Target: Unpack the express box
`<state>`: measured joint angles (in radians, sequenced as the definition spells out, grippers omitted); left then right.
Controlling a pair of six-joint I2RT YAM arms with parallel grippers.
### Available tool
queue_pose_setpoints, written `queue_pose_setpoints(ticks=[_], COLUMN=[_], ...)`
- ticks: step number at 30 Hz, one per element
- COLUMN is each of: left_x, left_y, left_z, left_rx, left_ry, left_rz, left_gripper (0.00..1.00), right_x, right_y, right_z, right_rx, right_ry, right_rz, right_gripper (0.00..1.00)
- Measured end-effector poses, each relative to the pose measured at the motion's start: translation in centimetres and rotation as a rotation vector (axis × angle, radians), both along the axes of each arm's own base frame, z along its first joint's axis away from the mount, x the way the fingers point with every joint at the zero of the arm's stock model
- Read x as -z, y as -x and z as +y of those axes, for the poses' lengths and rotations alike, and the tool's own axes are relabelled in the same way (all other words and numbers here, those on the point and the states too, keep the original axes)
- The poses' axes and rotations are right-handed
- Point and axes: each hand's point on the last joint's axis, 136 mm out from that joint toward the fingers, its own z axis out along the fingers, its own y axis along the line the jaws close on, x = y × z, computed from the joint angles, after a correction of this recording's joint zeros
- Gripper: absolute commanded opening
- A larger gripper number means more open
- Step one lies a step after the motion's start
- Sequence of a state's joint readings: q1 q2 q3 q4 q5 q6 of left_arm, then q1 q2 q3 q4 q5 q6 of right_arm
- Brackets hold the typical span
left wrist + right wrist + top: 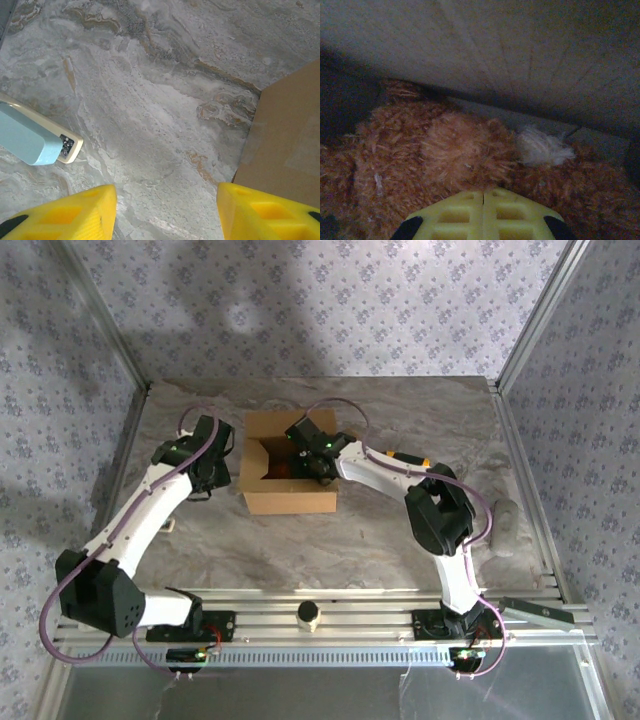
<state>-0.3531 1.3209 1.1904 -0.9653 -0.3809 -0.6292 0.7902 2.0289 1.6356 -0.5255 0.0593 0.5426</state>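
The express box (290, 498), brown cardboard with its flaps up, stands open at the table's middle. My right gripper (308, 462) reaches down into it. In the right wrist view its yellow fingers (465, 207) are pressed together, the tips buried in the fur of a brown plush toy (445, 150) with a white tuft (542, 147); whether fur is pinched between them cannot be told. The box's inner wall (495, 50) rises behind the toy. My left gripper (213, 456) hovers just left of the box, open (165, 220) over bare table, with the box's side (287, 150) by its right finger.
A light-blue and cream object (30, 140) lies on the table left of my left gripper. A grey lump (505, 525) sits near the right edge, and a yellow-orange item (412, 457) lies behind the right arm. Metal frame posts bound the table.
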Motion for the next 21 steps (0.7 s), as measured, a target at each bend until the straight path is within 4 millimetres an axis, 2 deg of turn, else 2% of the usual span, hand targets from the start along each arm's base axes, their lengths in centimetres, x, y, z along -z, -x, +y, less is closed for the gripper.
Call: queue_pose_setpoints(ticks=[7, 12, 15, 21], left_x=[0.0, 0.0, 0.0, 0.0], left_y=[0.0, 0.0, 0.0, 0.0], left_z=[0.0, 0.0, 0.0, 0.0], left_rx=[-0.011, -0.010, -0.010, -0.010], left_ry=[0.006, 0.005, 0.005, 0.006], left_rz=[-0.003, -0.002, -0.003, -0.003], left_gripper=[0.54, 0.54, 0.54, 0.54], right_x=[-0.7, -1.9, -3.3, -7.2], right_y=[0.0, 0.2, 0.2, 0.0], right_z=[-0.3, -0.6, -0.6, -0.4], right_rx=[0.012, 0.016, 0.016, 0.015], right_ry=[-0.016, -0.037, -0.051, -0.102], right_rz=[-0.001, 0.005, -0.010, -0.063], right_gripper=[0.00, 0.00, 0.00, 0.00])
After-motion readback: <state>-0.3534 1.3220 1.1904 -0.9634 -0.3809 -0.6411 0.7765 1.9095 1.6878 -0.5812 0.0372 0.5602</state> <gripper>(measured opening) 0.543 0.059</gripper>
